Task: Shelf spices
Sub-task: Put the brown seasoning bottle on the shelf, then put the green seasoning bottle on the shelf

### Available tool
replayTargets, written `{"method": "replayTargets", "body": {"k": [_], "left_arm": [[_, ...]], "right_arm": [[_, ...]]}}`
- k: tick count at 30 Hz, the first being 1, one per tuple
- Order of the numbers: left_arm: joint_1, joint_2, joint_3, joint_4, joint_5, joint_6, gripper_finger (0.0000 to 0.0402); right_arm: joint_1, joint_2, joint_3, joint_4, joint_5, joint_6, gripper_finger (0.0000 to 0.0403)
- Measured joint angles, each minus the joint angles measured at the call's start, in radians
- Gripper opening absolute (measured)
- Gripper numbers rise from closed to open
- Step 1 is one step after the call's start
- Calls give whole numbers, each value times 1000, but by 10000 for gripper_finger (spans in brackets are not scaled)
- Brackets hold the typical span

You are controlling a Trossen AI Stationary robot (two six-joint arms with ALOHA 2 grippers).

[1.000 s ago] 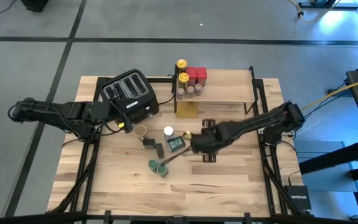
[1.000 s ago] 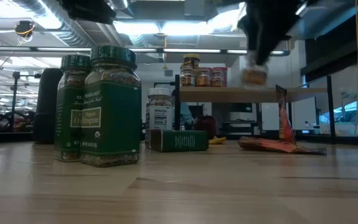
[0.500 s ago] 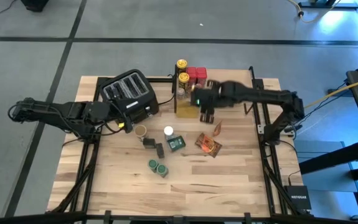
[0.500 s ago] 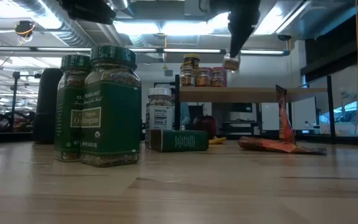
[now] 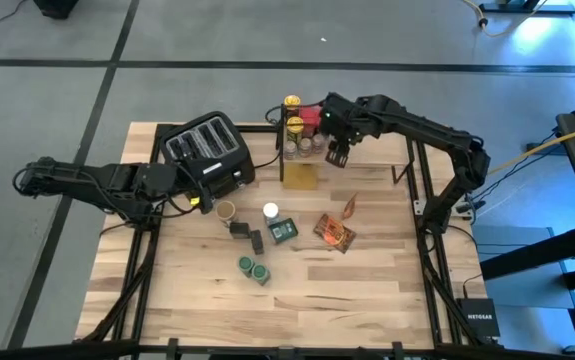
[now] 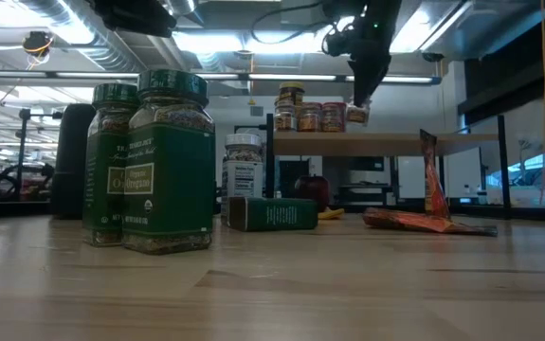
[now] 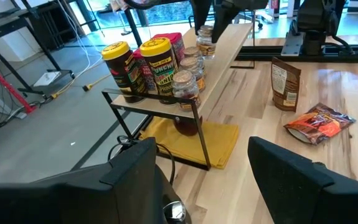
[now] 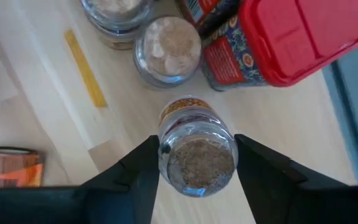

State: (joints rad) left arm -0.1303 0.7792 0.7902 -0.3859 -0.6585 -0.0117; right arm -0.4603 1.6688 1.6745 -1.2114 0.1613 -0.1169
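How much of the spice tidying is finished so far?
A cluster of jars and tins already stands at one end of the shelf. The right gripper holds a small jar over the shelf beside them. Left on the table: two green jars, a white-lidded jar, a green box and foil packets. The left gripper waits by the toaster.

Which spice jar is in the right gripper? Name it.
The small clear jar of brownish spice, clamped between the right gripper fingers above the shelf, beside the red-lidded tin. The other jars stand free on the shelf or table.
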Motion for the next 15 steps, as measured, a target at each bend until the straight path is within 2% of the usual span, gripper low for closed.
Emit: {"method": "replayTargets", "body": {"k": [2,7,15], "left_arm": [[0,0,0,0,0,0,249],[0,0,0,0,0,0,249],[0,0,0,0,0,-3,249]], "right_arm": [[-8,0,0,10,-34,0,207],[-7,2,0,58,-29,-1,225],[-5,4,3,79,-23,-36,229]]}}
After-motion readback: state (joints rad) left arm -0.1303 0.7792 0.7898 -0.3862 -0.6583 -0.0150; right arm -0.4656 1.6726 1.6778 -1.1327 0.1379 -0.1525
